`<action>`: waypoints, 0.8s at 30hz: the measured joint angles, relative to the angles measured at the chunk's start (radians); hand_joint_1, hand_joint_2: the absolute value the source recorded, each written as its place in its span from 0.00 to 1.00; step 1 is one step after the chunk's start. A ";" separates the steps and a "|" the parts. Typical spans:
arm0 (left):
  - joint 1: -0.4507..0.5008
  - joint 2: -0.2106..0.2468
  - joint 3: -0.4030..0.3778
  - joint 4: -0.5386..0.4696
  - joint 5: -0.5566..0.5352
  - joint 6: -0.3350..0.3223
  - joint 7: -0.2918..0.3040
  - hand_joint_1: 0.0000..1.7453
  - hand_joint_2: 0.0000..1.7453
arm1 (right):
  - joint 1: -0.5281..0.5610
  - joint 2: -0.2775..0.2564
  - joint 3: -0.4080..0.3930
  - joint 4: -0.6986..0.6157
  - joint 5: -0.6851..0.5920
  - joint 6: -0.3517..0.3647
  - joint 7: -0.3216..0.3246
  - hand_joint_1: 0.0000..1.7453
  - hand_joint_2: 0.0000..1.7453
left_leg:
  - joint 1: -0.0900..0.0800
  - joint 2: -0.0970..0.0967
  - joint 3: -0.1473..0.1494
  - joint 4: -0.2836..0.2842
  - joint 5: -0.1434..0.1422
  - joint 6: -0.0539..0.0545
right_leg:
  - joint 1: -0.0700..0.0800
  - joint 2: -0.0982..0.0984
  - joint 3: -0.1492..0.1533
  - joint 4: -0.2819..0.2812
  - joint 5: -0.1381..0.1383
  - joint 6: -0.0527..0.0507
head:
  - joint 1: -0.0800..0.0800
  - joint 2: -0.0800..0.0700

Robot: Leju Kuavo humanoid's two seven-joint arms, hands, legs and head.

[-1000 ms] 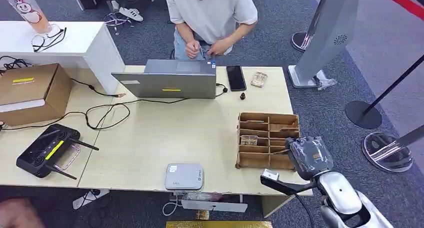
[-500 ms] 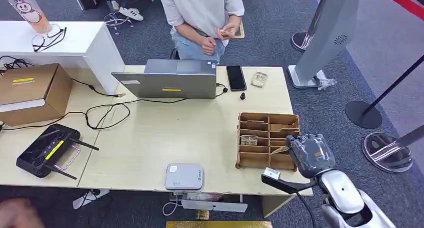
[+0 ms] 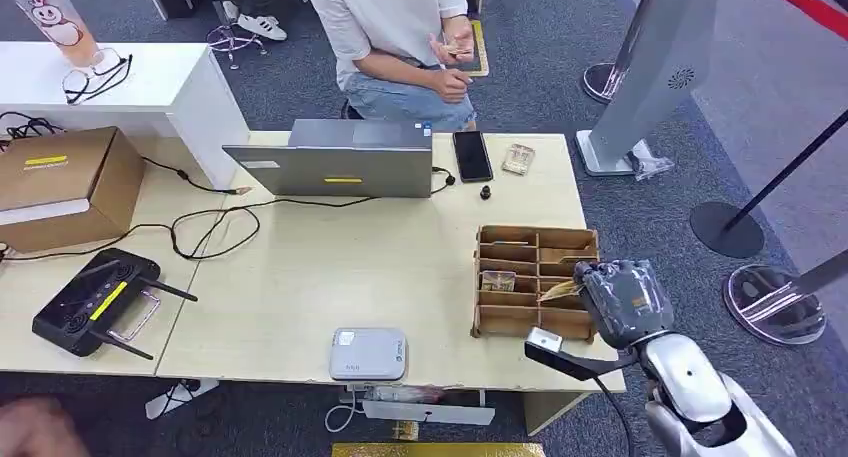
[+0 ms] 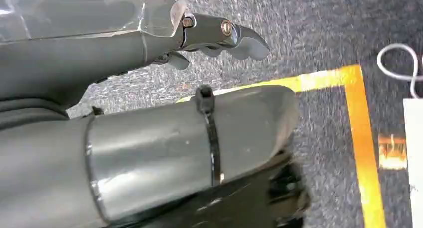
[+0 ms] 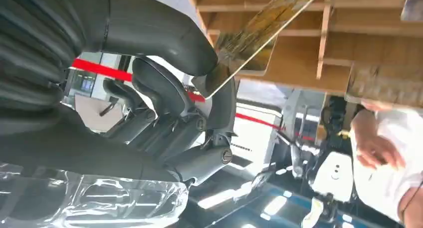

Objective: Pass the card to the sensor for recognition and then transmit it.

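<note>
My right hand (image 3: 620,302) hovers over the right side of the wooden compartment box (image 3: 510,252) and pinches a thin brownish card (image 3: 556,290) between thumb and finger. In the right wrist view the card (image 5: 264,26) sticks out from the hand (image 5: 164,78) toward the box's wooden dividers (image 5: 324,38). The grey card sensor (image 3: 369,353) lies flat at the table's front edge, left of the box. My left hand (image 4: 219,36) hangs over the carpet floor, its fingers open with nothing in them.
A person (image 3: 400,27) sits behind the table holding a small card. A laptop (image 3: 340,157), phone (image 3: 472,155), cables, a black controller (image 3: 95,302) and a cardboard box (image 3: 60,182) lie on the table. Stanchion bases (image 3: 775,302) stand to the right.
My right hand has lifted slightly, drawing the card up out of the box compartment. The person has leaned to the left with the small card.
</note>
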 joint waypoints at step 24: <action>0.079 0.041 -0.105 -0.252 0.035 0.081 0.038 0.00 0.00 | -0.040 -0.029 -0.003 -0.029 -0.021 -0.006 -0.002 1.00 1.00 | 0.000 0.000 -0.001 0.000 0.000 0.000 | 0.000 0.000 -0.001 0.000 0.000 0.000 | 0.000 0.000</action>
